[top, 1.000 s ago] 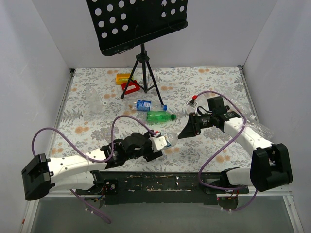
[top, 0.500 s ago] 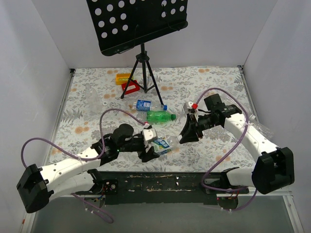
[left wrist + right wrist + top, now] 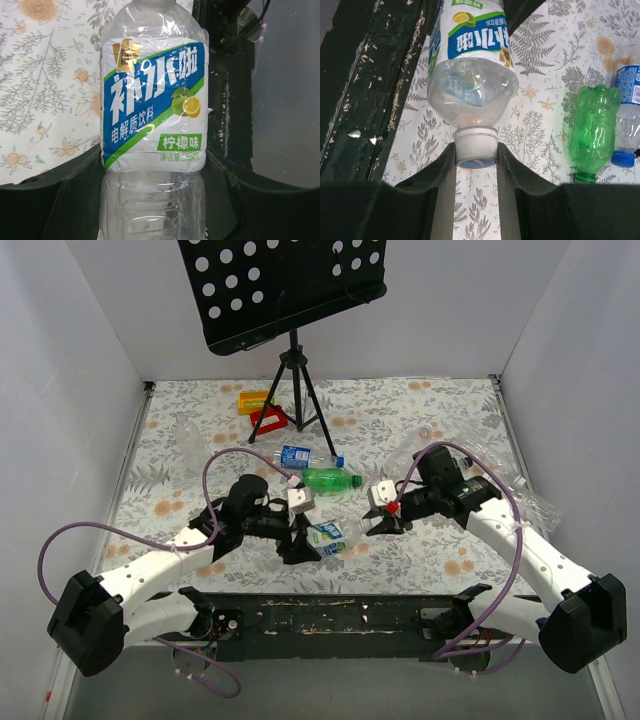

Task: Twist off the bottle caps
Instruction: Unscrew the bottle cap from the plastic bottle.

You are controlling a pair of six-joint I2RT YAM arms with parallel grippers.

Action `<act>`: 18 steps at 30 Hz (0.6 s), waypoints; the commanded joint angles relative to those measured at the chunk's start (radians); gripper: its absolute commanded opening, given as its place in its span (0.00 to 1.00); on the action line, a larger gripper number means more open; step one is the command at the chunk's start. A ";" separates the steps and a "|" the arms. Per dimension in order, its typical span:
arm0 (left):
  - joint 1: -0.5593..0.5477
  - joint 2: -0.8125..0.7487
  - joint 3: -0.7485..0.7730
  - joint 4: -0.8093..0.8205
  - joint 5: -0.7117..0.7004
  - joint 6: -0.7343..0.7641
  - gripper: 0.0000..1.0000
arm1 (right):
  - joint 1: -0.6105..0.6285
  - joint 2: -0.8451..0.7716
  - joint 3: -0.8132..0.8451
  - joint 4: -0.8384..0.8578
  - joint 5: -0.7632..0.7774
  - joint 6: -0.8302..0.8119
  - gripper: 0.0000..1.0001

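A clear bottle (image 3: 152, 100) with a blue, white and green label lies between the two arms, held off the table. My left gripper (image 3: 152, 200) is shut on its lower body, one dark finger (image 3: 75, 200) against each side. In the top view that gripper (image 3: 310, 538) sits just left of the label (image 3: 328, 535). The bottle's white cap (image 3: 476, 148) has a blue top. My right gripper (image 3: 476, 156) is shut on this cap, its fingers pressed against both sides. From above, the right gripper (image 3: 366, 526) meets the bottle's right end.
A green bottle (image 3: 330, 480) and a blue-labelled bottle (image 3: 298, 454) with a blue cap (image 3: 623, 158) lie just behind. Clear bottles lie at the left (image 3: 190, 445) and right (image 3: 535, 505). A black tripod stand (image 3: 293, 390) and red and yellow blocks (image 3: 262, 410) stand at the back.
The left arm has turned the labelled bottle nearly in place. The right gripper has turned at the bottle's cap.
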 commanded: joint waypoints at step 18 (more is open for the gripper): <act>-0.341 -0.150 -0.037 -0.037 -0.809 0.184 0.00 | -0.081 -0.065 0.112 -0.070 0.111 0.356 0.73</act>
